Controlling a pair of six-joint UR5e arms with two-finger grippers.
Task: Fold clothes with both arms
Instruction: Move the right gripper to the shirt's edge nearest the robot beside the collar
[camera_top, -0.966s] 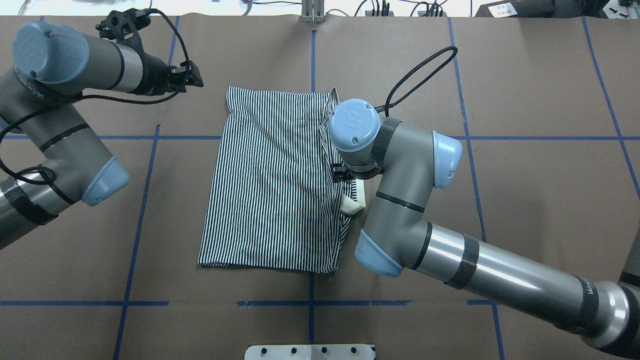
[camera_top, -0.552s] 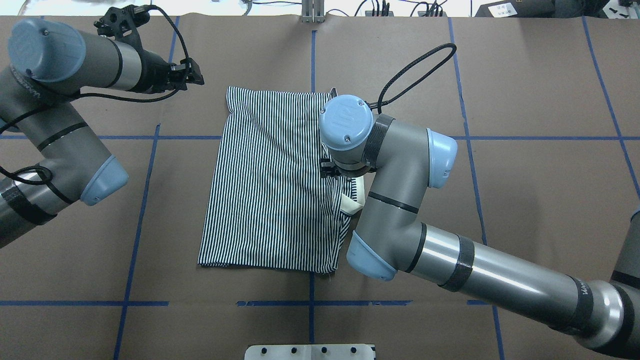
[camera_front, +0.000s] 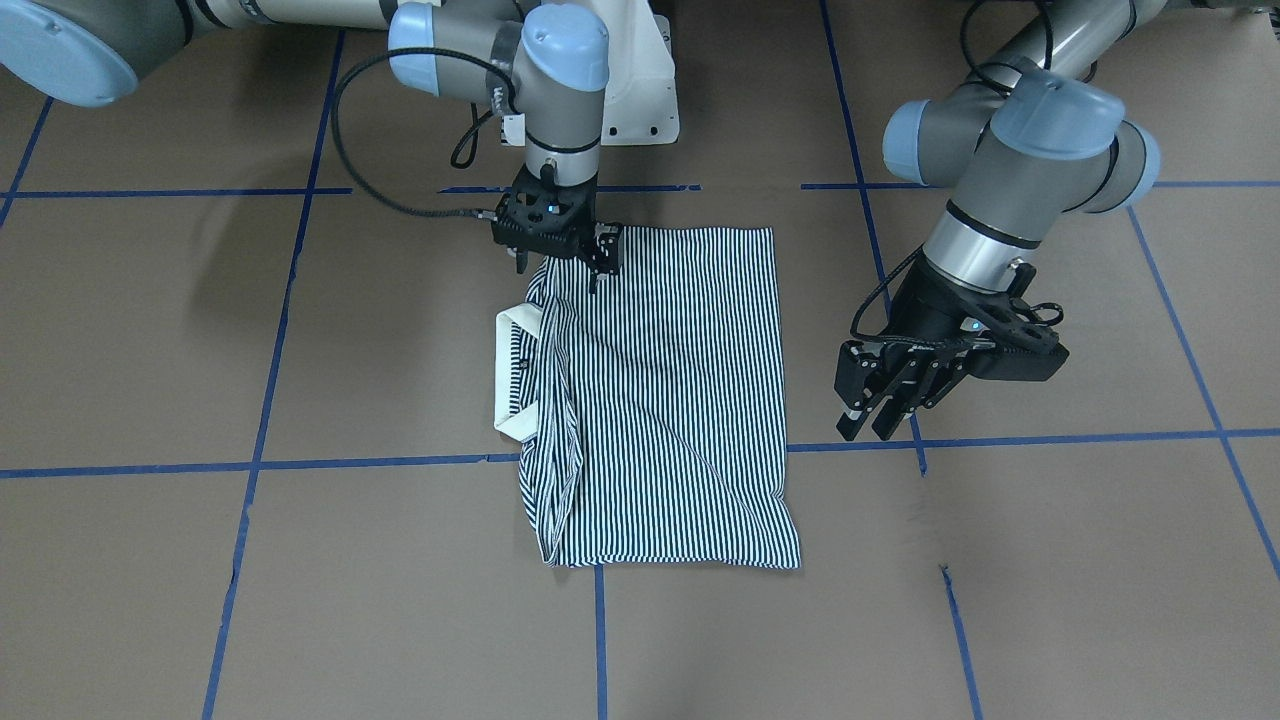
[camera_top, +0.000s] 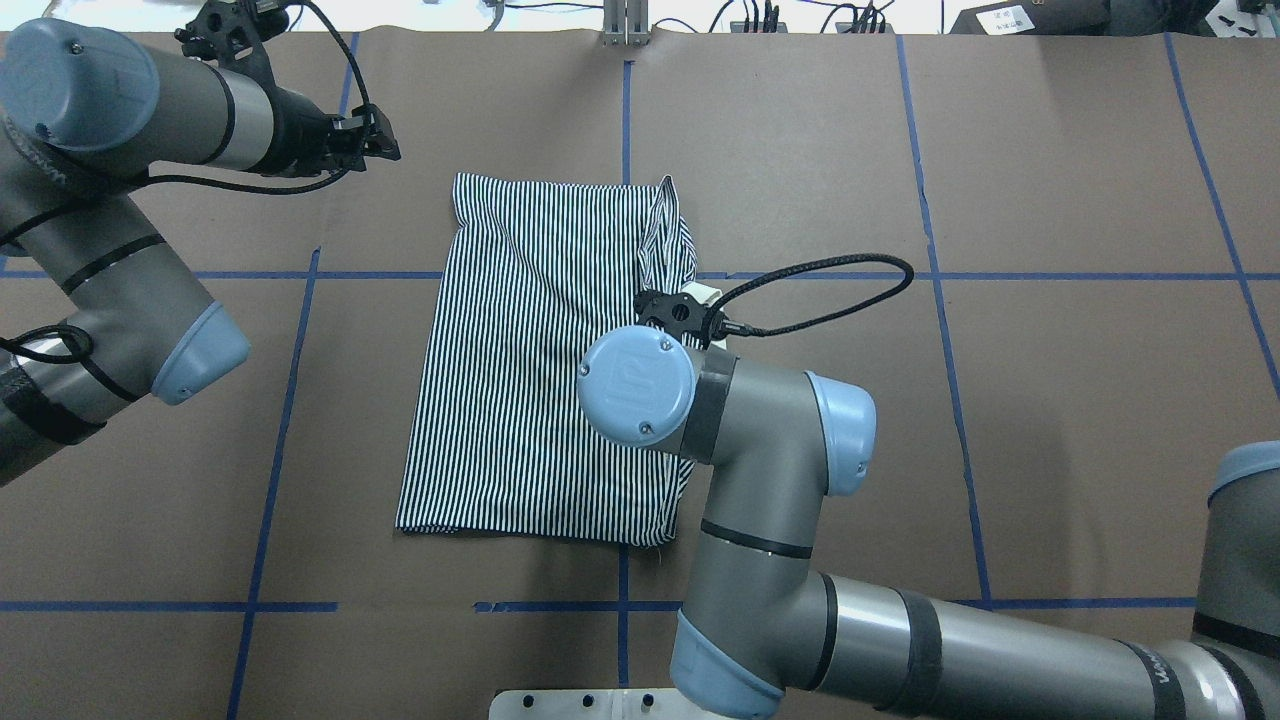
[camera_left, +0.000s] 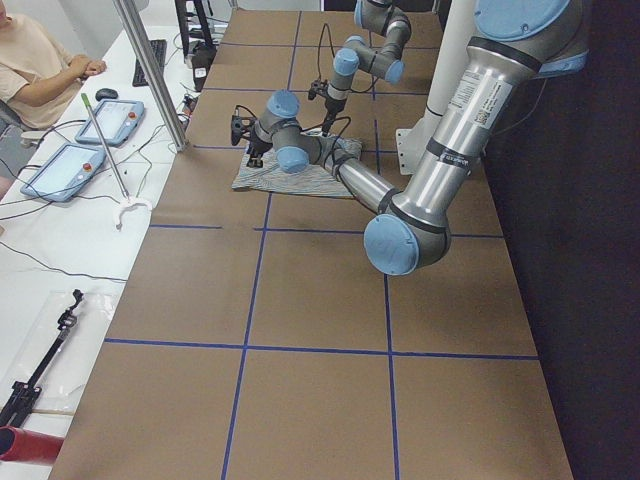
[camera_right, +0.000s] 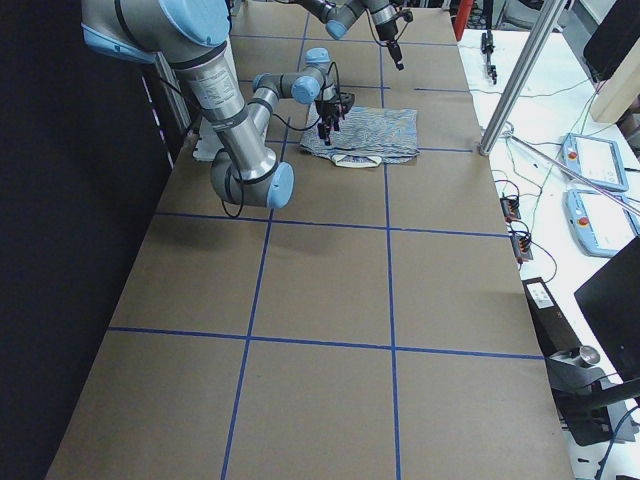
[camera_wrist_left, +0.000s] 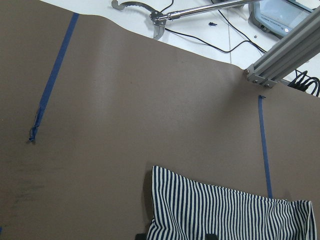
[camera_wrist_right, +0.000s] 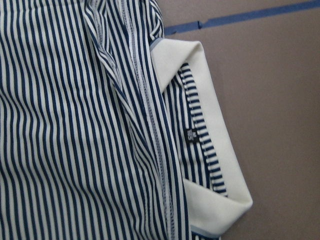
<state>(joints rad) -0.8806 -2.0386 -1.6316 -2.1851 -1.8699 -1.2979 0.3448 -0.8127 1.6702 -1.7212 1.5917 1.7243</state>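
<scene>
From behind the robot, the striped shirt lies flat mid-table, folded into a tall, slightly skewed rectangle. Its soft cloth has thin navy and white lines running lengthwise and a few shallow wrinkles. Along its 3 o'clock edge the fabric bunches into a stitched, doubled-over fold, and the plain cream collar pokes out there as an angular, sharply folded loop. The right wrist camera shows a small dark tag on the striped band inside that loop. The table is covered in matte brown paper marked into squares with blue tape. The right gripper hangs over that collar side, pointing straight down. Its black fingers look spread apart with nothing between them, though I can't tell whether they touch the cloth. A braided black cable loops off it toward 3 o'clock. The left gripper hovers over bare paper off the shirt's 10 o'clock corner, its fingers parted a little and empty. Compared with a moment ago, the right arm's pale blue wrist cap has swung from the far part of the collar edge toward 6 o'clock, so the fold near the shirt's 1 o'clock corner is now uncovered. The left gripper has risen slightly. The shirt's outline has not shifted.
</scene>
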